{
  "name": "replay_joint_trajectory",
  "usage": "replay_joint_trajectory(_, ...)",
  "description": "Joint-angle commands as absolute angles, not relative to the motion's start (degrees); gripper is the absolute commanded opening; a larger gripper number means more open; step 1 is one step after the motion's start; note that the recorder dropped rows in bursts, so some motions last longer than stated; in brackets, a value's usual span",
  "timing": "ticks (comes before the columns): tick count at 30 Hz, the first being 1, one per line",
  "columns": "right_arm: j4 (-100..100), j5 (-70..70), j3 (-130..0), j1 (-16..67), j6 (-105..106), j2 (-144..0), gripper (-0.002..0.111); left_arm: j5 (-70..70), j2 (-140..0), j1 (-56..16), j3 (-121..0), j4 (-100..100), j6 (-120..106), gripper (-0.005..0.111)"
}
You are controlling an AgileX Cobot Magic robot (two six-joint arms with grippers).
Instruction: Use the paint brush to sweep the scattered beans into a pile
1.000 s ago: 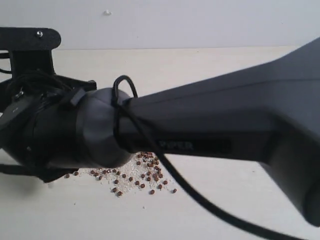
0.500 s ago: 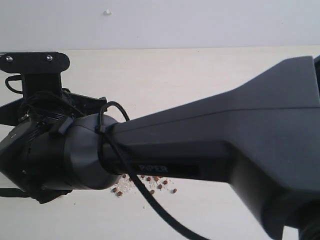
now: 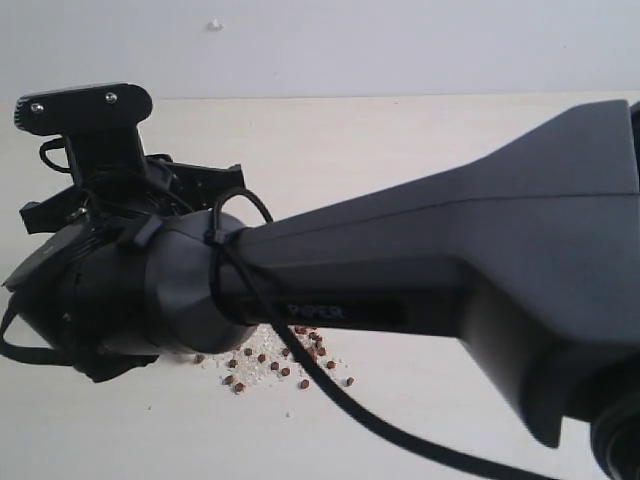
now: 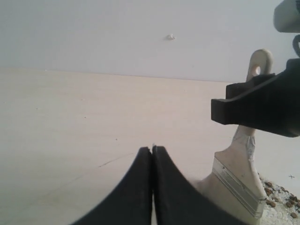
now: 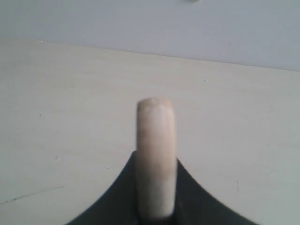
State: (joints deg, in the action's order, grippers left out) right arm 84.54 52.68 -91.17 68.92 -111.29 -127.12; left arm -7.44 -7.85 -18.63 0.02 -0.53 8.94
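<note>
Step in hand: sweep stroke, mid-task. The flat paint brush [image 4: 237, 180], with pale wooden handle, silver ferrule and whitish bristles, is clamped by the right gripper [image 5: 155, 161]. Its jaws are closed on the handle just below the holed end, as confirmed in both wrist views. The brush is held handle-up and slightly tilted, bristle end down at the pale beige table [image 3: 420, 140], just beside the tiny reddish-brown beans [image 3: 276, 364] mixed with pale grains. The bristle tips are cut off by the frame edge, so contact with the table cannot be confirmed. The left gripper [image 4: 152, 151] is seen fully closed with nothing between the jaws, parked near the brush over bare table. No part in the stroke is taken by it.

The beans are found as one loose patch, partly hidden under the dark grey arm [image 3: 450, 260] in the exterior view. A few strays are spread at the outer edges, and a dense pile is not yet formed. Progress is judged early, with most of the sweeping left.

Next move, as judged: bristles to be set down outside the outermost strays and drawn inward toward the densest part, under light pressure. Short strokes from several sides are likely needed. Risk: round beans are easily flicked or rolled away by a fast pass.
</note>
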Motion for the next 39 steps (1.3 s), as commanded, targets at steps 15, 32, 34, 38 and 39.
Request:
replay_joint_trajectory(15,84.06,53.47,-91.07,64.98,-108.08,-124.72,0.000,-7.19,-7.60,-18.97,0.00,-0.90,9.36,0.000)
replay_joint_trajectory(32,96.29,42.93,-91.07,64.22,-120.10,-124.89,0.000,-7.19,-7.60,-18.97,0.00,-0.90,9.36,0.000)
replay_joint_trajectory(34,96.29,44.07,-91.07,63.96,-120.10,-125.90,0.000,-7.19,-7.60,-18.97,0.00,-0.90,9.36,0.000)
replay_joint_trajectory(38,95.77,46.97,-91.07,63.68,-120.23,-127.19,0.000,-7.19,-7.60,-18.97,0.00,-0.90,9.36,0.000)
replay_joint_trajectory(39,95.49,47.33,-91.07,63.57,-120.23,-127.20,0.000,-7.19,-7.60,-18.97,0.00,-0.90,9.36,0.000)
